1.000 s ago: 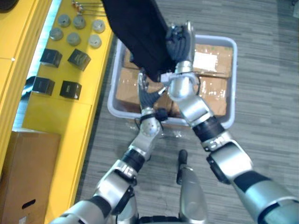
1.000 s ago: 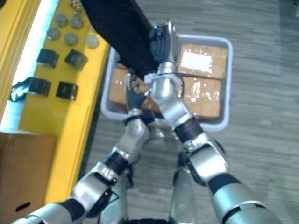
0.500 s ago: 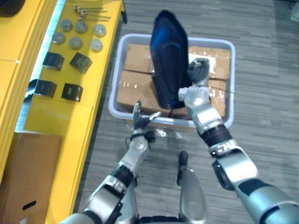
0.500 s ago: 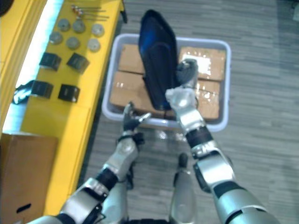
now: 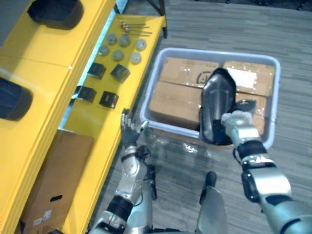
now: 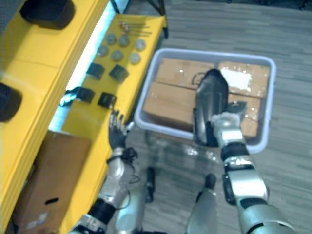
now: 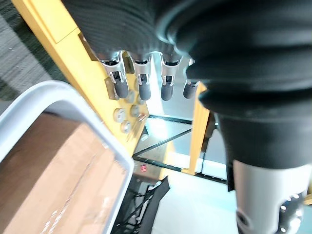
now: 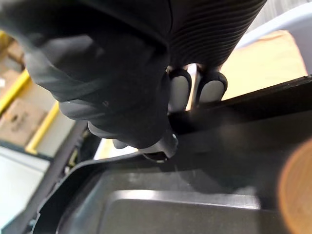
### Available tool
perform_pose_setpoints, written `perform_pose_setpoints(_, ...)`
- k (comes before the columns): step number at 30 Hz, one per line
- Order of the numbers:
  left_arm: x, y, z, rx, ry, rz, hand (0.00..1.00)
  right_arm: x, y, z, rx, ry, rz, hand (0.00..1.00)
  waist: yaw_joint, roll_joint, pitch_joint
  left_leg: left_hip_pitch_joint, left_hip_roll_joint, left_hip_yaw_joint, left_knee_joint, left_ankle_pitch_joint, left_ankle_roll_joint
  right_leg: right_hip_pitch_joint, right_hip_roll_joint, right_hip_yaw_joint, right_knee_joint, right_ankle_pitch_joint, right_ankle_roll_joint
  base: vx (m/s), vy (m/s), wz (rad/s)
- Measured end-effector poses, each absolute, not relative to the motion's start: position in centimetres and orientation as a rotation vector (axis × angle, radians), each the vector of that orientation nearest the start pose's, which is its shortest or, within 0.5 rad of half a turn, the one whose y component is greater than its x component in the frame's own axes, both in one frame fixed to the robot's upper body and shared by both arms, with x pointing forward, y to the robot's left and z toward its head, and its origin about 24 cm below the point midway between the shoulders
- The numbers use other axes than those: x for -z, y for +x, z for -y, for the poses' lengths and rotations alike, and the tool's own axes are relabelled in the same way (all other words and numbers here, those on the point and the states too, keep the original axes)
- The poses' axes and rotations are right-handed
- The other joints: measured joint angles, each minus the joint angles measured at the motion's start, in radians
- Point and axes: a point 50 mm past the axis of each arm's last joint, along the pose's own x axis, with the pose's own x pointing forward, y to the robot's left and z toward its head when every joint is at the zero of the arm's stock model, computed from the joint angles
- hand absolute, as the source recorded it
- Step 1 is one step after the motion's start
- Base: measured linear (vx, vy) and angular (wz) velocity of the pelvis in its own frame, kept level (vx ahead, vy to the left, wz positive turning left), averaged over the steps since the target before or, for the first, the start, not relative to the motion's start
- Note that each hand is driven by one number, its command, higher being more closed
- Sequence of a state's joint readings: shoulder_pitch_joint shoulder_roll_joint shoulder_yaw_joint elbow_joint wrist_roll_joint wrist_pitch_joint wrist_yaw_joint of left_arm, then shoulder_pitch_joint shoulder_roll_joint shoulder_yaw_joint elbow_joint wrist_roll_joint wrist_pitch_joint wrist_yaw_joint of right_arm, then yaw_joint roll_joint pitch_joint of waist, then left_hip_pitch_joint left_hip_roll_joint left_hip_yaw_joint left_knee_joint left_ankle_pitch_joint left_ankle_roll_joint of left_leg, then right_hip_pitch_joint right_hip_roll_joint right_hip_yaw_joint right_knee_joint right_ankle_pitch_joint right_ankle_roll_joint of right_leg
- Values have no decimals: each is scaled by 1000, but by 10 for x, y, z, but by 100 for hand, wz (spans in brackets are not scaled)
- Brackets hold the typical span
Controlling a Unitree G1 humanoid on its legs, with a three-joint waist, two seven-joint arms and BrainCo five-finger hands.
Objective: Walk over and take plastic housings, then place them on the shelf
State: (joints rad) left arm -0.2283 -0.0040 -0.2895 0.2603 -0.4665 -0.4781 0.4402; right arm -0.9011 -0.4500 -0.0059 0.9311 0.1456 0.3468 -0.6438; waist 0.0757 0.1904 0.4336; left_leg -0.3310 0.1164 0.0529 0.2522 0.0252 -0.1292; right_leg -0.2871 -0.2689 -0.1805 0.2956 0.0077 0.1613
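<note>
A black plastic housing (image 5: 214, 105) stands upright over the near side of the grey bin (image 5: 214, 50), in front of the cardboard boxes (image 5: 180, 73) inside it. My right hand (image 5: 235, 121) is shut on the housing's lower right edge; in the right wrist view its fingers (image 8: 180, 90) curl over the rim of the housing (image 8: 195, 195). My left hand (image 5: 129, 132) is open and upright, apart from the housing, between the bin and the yellow shelf (image 5: 87, 122). Its straight fingers (image 7: 144, 87) hold nothing.
Two more black housings (image 5: 53, 10) (image 5: 12, 100) lie on the shelf's upper level. The lower level carries small black blocks (image 5: 119, 73) and grey discs (image 5: 119, 46). A brown carton (image 5: 53, 180) sits under the shelf. Grey floor surrounds the bin.
The camera has shifted towards the shelf. The housing has come down from high in both hands to low over the bin in the right hand alone. My left hand let go and moved left.
</note>
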Motion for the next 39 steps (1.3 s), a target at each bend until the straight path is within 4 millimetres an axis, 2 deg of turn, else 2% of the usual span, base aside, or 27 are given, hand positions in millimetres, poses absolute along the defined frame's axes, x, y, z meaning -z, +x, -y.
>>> perform_pose_setpoints(2,-71,281,-103,-192,-531,251,0,-137,376,288,857,-322,-274,100,14,21,-3,-15,-4,-15,-1,0,1,-5,-6,-13,-3,-2,-2,-45,14,21)
perform_pose_setpoints(6,-61,273,-110,-195,-537,218,0,-150,375,303,907,-331,-272,100,36,31,-4,-30,-8,-18,0,5,-1,-11,-11,-20,-12,1,1,11,5,7)
perform_pose_setpoints(10,-57,270,-103,-157,-523,181,0,-179,368,330,1010,-336,-226,100,64,71,7,-57,-16,-32,1,14,11,-28,-20,-38,-2,4,6,27,-1,11)
perform_pose_setpoints(11,-56,269,-101,-147,-524,175,0,-187,367,335,1030,-336,-209,0,69,83,11,-59,-20,-35,0,14,11,-29,-23,-41,3,4,6,21,-1,12)
perform_pose_setpoints(12,-55,268,-100,-132,-523,174,0,-195,364,341,1060,-337,-195,0,74,93,12,-59,-24,-38,0,14,11,-31,-29,-42,10,1,8,18,3,9)
perform_pose_setpoints(14,-57,267,-102,-135,-526,184,0,-202,363,345,1075,-337,-185,0,79,96,11,-66,-25,-39,0,14,11,-40,-30,-43,15,-3,8,14,-3,5)
perform_pose_setpoints(17,-59,267,-101,-140,-515,195,0,-203,358,355,1100,-365,-218,0,84,96,10,-85,-27,-43,1,16,12,-62,-34,-47,32,-10,7,14,-15,6)
perform_pose_setpoints(20,-76,263,-102,-176,-485,279,0,-203,353,364,1136,-404,-225,0,83,96,10,-86,-35,-43,4,17,14,-70,-46,-47,54,-24,9,12,-8,4)
perform_pose_setpoints(24,-95,262,-102,-178,-494,365,0,-214,352,365,1182,-442,-108,0,84,98,9,-87,-37,-44,4,17,13,-77,-50,-48,68,-34,6,3,-4,1)
perform_pose_setpoints(29,-95,262,-104,-185,-493,365,0,-234,349,359,1194,-491,117,0,80,98,9,-90,-35,-44,10,12,12,-78,-48,-48,63,-37,5,0,0,0)
perform_pose_setpoints(33,-91,260,-108,-204,-491,354,0,-248,339,348,1191,-550,326,0,71,95,11,-108,-27,-43,53,-18,12,-82,-42,-46,69,-49,4,12,-4,-5)
perform_pose_setpoints(36,-92,260,-112,-224,-490,360,0,-250,335,335,1158,-569,427,0,66,88,16,-109,-24,-38,58,-25,11,-90,-41,-39,76,-53,4,33,-7,-6)
perform_pose_setpoints(39,-94,261,-119,-249,-491,375,0,-242,338,323,1127,-545,438,0,53,77,24,-109,-19,-34,64,-33,10,-93,-36,-33,84,-57,3,35,-15,-7)
